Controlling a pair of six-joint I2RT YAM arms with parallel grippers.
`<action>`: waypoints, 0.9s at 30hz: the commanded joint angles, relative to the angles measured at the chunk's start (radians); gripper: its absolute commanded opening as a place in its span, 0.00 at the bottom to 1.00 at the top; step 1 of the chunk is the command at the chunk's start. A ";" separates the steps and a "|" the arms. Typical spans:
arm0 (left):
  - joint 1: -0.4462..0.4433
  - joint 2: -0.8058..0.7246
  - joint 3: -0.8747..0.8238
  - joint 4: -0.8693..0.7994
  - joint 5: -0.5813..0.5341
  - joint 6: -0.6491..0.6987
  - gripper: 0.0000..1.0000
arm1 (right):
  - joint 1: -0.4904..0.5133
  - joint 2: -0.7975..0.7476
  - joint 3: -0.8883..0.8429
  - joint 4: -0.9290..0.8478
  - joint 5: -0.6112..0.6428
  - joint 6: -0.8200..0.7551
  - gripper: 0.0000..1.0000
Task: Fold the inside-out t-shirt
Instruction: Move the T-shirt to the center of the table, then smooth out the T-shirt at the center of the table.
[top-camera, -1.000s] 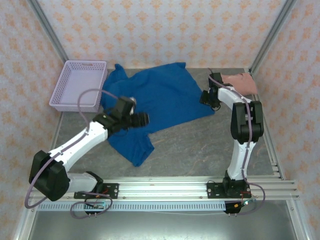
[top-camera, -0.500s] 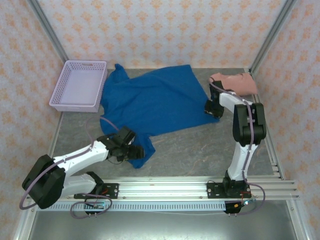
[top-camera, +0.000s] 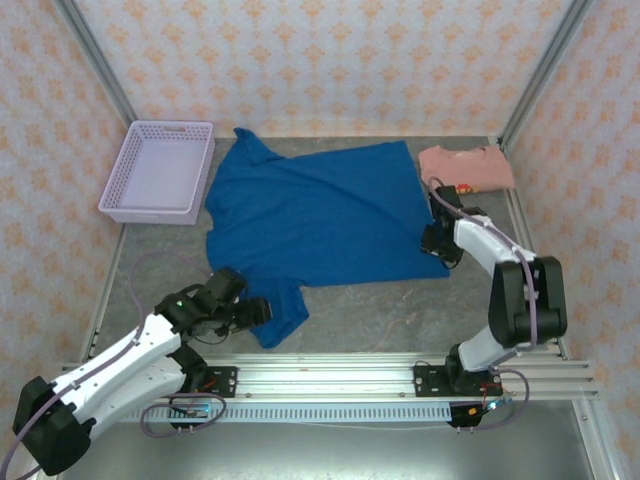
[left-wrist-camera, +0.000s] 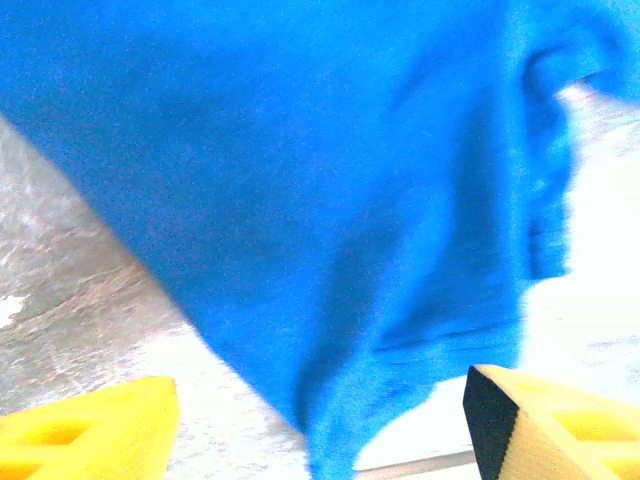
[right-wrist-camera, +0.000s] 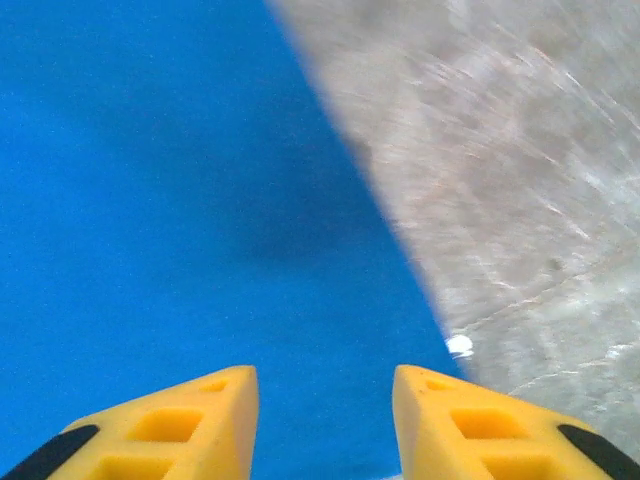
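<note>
The inside-out t-shirt (top-camera: 320, 210) lies spread nearly flat across the middle of the table, plain royal blue side up. One short sleeve (top-camera: 283, 310) points toward the near edge. My left gripper (top-camera: 262, 308) sits low at that sleeve. In the left wrist view the left gripper (left-wrist-camera: 320, 430) is open wide, and a point of blue cloth (left-wrist-camera: 330, 440) runs down between the fingers without being pinched. My right gripper (top-camera: 437, 245) rests at the shirt's right near corner. In the right wrist view its jaws (right-wrist-camera: 322, 420) stand apart over flat blue fabric (right-wrist-camera: 150, 200) beside its hem.
A lilac basket (top-camera: 160, 170) stands at the back left, just left of the shirt. A folded salmon-pink shirt (top-camera: 465, 165) lies at the back right, just behind the right gripper. Bare grey tabletop (top-camera: 400, 310) runs between the shirt and the aluminium rail (top-camera: 330, 375).
The shirt was drawn toward the right and the near edge and now lies flatter. The right gripper moved nearer along its edge. The left arm pulled back to the near sleeve.
</note>
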 joint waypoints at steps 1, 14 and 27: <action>-0.003 0.009 0.049 0.016 0.029 0.000 0.74 | 0.177 -0.136 -0.015 0.061 -0.157 -0.055 0.43; 0.079 0.179 -0.082 0.215 0.115 0.018 0.44 | 0.824 0.099 -0.094 0.564 -0.352 0.316 0.50; 0.096 0.239 -0.118 0.192 0.086 0.061 0.42 | 0.850 0.266 -0.004 0.511 -0.363 0.334 0.24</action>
